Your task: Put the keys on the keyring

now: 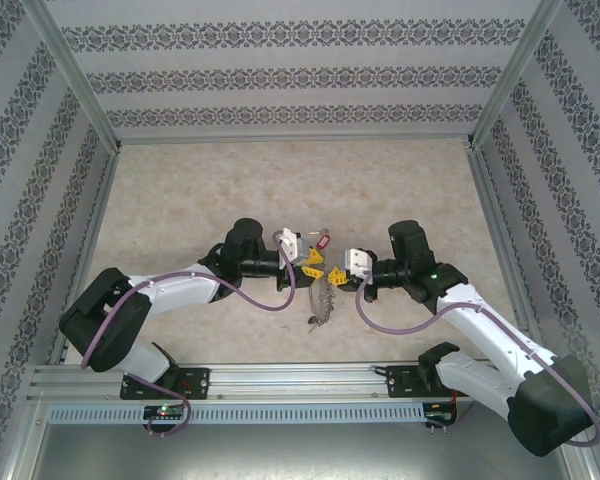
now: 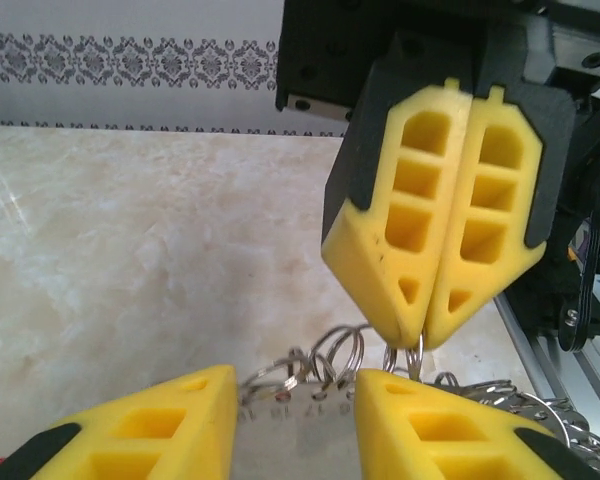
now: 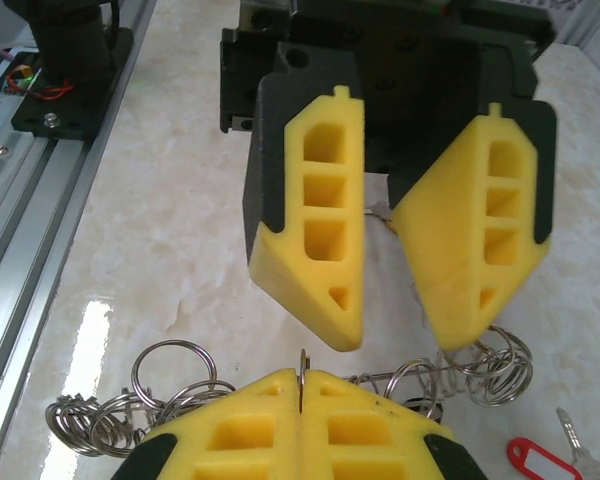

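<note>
The keyring [image 1: 323, 300] is a bunch of thin steel rings hanging from my right gripper between my arms; its rings show in the left wrist view [image 2: 340, 352] and the right wrist view [image 3: 168, 366]. My right gripper [image 3: 301, 385] is shut on one thin ring, whose edge sticks up between the fingertips; the left wrist view shows it [image 2: 418, 338] pinching that ring from above. My left gripper [image 2: 295, 405] faces it with jaws apart, a numbered metal plate [image 2: 300, 425] in the gap. A key with a red tag [image 3: 538, 462] lies beside the grippers [image 1: 322, 241].
Aluminium rails [image 1: 280, 378] run along the near table edge, close to both arm bases. Patterned walls [image 1: 280, 75] enclose the marble-look table [image 1: 280, 180] on three sides, and the far half is bare. A purple cable [image 1: 375, 318] loops under the right wrist.
</note>
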Controlling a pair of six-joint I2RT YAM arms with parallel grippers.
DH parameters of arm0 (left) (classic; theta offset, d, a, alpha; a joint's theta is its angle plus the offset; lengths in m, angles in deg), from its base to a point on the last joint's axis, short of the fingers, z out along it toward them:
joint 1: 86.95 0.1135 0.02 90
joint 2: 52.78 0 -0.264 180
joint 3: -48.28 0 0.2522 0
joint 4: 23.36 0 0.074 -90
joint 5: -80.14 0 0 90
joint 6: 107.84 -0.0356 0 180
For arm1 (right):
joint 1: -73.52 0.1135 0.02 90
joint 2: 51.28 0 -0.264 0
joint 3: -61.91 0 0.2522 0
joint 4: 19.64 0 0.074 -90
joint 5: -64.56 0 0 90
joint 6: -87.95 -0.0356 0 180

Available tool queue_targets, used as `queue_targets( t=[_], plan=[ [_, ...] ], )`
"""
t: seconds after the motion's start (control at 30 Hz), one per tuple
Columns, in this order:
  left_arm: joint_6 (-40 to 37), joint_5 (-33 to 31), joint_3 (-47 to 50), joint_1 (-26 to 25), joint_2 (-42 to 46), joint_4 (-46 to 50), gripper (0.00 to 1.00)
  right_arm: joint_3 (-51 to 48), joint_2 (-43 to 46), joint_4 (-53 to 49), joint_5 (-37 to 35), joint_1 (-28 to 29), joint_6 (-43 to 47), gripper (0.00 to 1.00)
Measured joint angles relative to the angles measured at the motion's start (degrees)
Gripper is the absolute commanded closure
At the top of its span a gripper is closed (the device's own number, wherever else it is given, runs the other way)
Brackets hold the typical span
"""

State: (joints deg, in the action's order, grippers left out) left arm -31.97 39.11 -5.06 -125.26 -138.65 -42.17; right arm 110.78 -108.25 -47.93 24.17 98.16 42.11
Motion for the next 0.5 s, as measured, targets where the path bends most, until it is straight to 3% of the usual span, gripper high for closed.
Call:
queue_targets(
  t=[0.5],
  plan=[
    [-3.7, 1.9, -0.1, -0.3, 0.3, 4.0, 0.64, 0.9, -2.1, 0.2, 0.9, 0.3, 0.7, 1.0]
  ],
)
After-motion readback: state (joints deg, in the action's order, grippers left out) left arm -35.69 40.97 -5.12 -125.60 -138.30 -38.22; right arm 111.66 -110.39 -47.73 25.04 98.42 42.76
